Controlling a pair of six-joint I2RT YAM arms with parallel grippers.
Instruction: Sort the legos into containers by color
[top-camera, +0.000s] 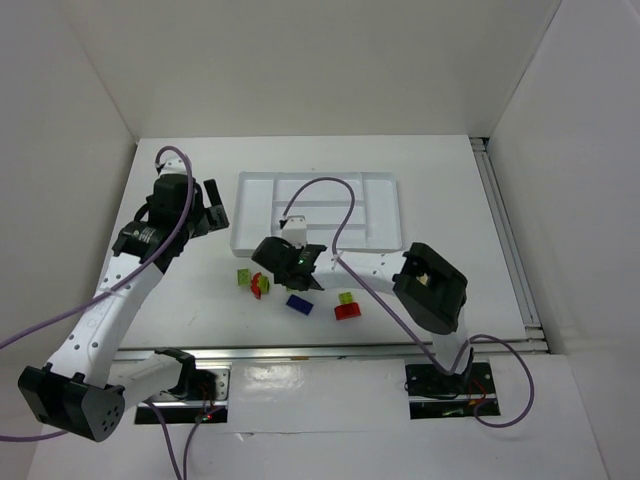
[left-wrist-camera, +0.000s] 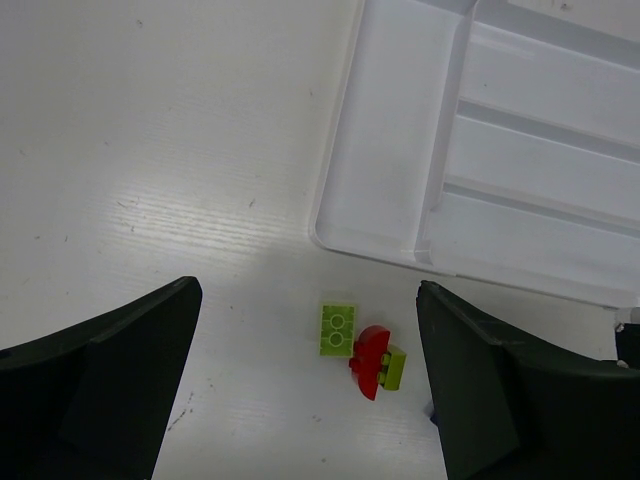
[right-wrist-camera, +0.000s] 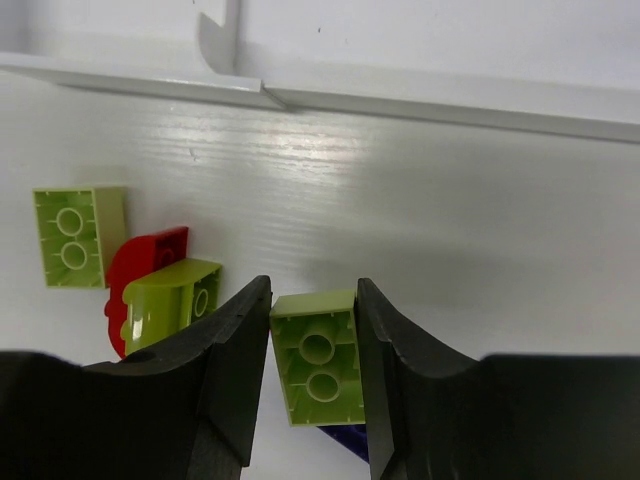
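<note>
Right gripper (right-wrist-camera: 313, 292) is clamping a lime green lego (right-wrist-camera: 318, 372), both fingers touching its sides, on the table near the white tray (right-wrist-camera: 420, 100). A dark blue lego (right-wrist-camera: 345, 442) is peeking out from under it. A red lego (right-wrist-camera: 140, 265) and two more lime legos (right-wrist-camera: 70, 235) are lying to its left. Left gripper (left-wrist-camera: 308, 290) is hanging wide open above the table by the tray's corner.

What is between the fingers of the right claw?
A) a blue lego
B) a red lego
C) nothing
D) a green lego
D: the right wrist view shows a green lego pinched on both sides by the right claw.
</note>
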